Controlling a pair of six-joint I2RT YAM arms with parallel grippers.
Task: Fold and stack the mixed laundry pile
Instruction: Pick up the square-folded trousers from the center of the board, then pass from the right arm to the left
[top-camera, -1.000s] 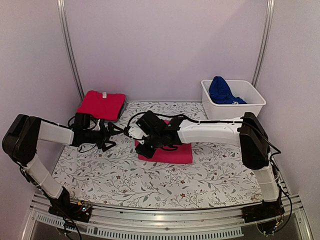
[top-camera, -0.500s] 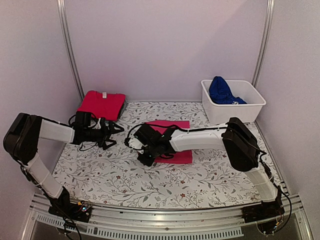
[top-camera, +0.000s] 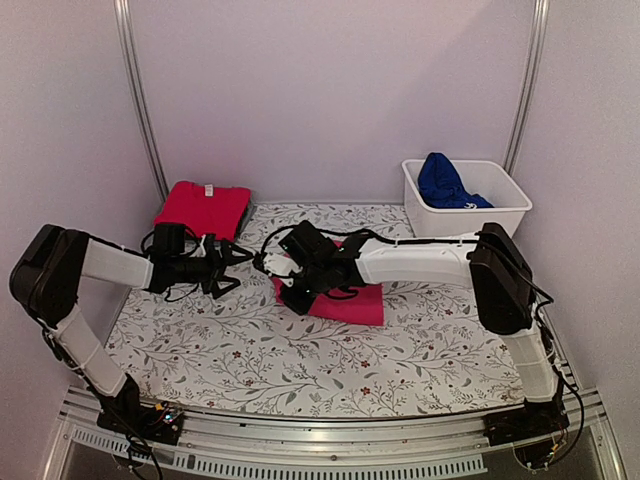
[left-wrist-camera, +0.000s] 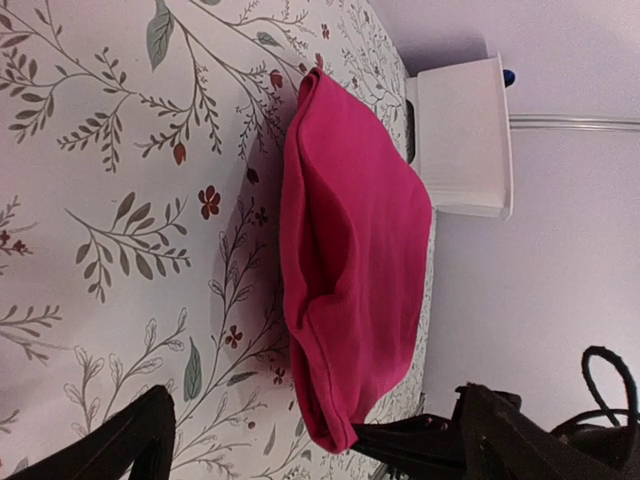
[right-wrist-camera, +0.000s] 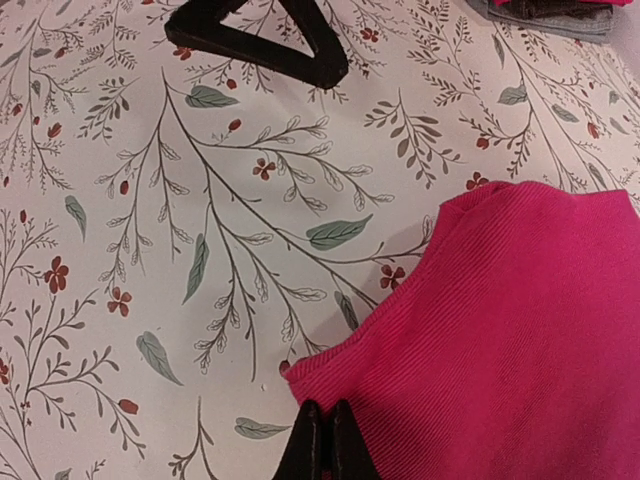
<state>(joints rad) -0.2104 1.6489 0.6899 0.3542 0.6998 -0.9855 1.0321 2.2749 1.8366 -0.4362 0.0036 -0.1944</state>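
Note:
A folded magenta-pink garment (top-camera: 350, 303) lies mid-table on the floral cloth. My right gripper (top-camera: 287, 292) is shut on its near-left corner, which stands slightly raised off the cloth (left-wrist-camera: 330, 420). In the right wrist view the closed fingertips (right-wrist-camera: 325, 440) pinch the hem of the pink fabric (right-wrist-camera: 500, 330). To the left of that garment my left gripper (top-camera: 236, 262) is open with nothing in it; its fingers frame the pink garment (left-wrist-camera: 350, 230). A folded red tee (top-camera: 203, 208) rests at the back left on a dark grey garment (right-wrist-camera: 550, 15). A royal blue garment (top-camera: 440, 180) sits in the tub.
A white plastic tub (top-camera: 510, 215) stands at the back right, also seen beyond the pink garment (left-wrist-camera: 460, 140). The floral leaf-patterned cloth (top-camera: 250, 350) covers the table. Metal posts and pale walls close in the back and sides.
My right gripper shut on the pink garment's near-left corner and drew it slightly up and back. The left gripper edged a little right, still open.

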